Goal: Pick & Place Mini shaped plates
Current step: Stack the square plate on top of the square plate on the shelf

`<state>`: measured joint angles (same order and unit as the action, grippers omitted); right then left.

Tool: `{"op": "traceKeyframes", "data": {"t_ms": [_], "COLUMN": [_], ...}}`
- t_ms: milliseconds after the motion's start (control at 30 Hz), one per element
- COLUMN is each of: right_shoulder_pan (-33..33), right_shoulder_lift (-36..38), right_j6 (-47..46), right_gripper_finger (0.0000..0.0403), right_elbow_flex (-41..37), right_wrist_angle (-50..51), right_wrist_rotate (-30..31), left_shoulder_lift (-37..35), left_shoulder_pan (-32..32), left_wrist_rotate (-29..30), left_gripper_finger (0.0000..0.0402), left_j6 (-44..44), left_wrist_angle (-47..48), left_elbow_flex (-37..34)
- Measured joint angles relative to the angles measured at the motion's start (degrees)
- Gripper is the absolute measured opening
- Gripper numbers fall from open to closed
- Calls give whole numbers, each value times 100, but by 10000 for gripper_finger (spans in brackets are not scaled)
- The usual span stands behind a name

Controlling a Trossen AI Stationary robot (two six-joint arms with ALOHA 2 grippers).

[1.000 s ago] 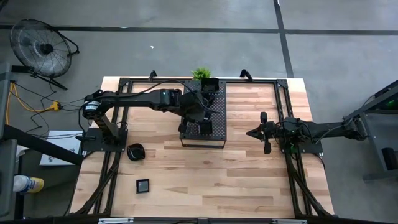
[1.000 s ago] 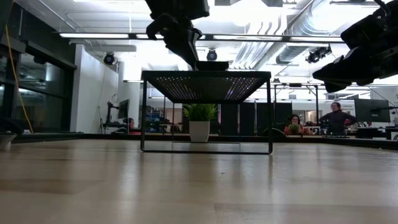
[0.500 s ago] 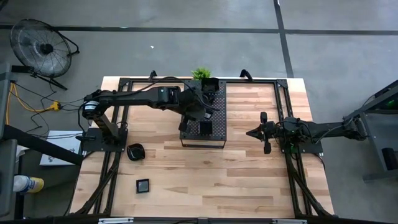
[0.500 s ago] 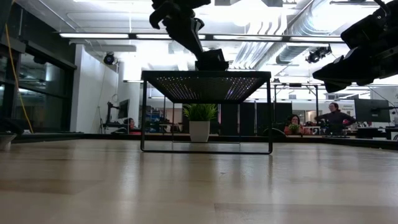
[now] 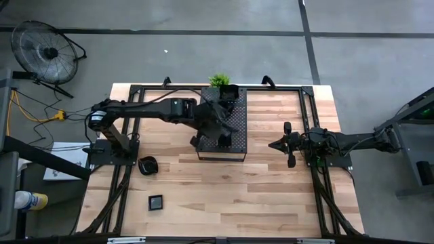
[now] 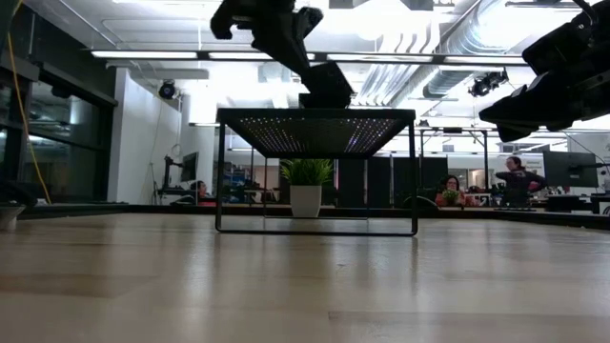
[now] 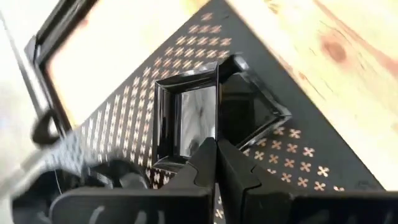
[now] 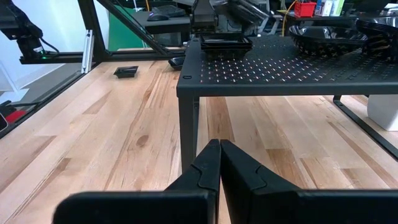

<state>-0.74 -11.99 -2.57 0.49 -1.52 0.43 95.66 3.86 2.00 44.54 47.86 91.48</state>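
Note:
A square black mini plate lies flat on the dark perforated tray, near its front end. My left gripper is shut and hangs slanted over that plate's near edge, above the tray. More black plates sit at the tray's far end. Two others rest on the table at the left, a rounded one and a square one. My right gripper is shut and waits at the right side, level with the tray's edge. My left gripper points slanting down with fingers shut on a second square plate's rim. The fingers hold that plate tilted, off the tray. The other plate lies flat on the tray.
The tray stands raised on thin legs, with a small green plant behind it at the table's far edge. Black frame rails run along the table's sides. Bare wood lies between the tray and the near edge. People sit in the room beyond.
My left gripper has risen a little over the tray's front end and rolled about its own axis, staying shut. It has lifted one square plate off the tray, and another has stayed on the tray.

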Motion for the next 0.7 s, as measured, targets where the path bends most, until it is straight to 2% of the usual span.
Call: {"op": "traceKeyframes", "data": {"t_ms": [333,567,700], "right_shoulder_pan": [-1,0,0], "right_shoulder_lift": [0,0,1], "right_j6": [0,2,0], "right_gripper_finger": [5,5,5], "right_elbow_flex": [0,0,0], "right_wrist_angle": [2,0,2], "right_wrist_rotate": [2,2,1], "left_shoulder_lift": [0,0,-17], "left_shoulder_pan": [-552,-614,-498], "left_wrist_rotate": [7,-32,-516], "left_gripper_finger": [0,0,0], "left_j6": [2374,3043,3341], "left_wrist_angle": [31,40,59], "left_elbow_flex": [0,0,0]}}
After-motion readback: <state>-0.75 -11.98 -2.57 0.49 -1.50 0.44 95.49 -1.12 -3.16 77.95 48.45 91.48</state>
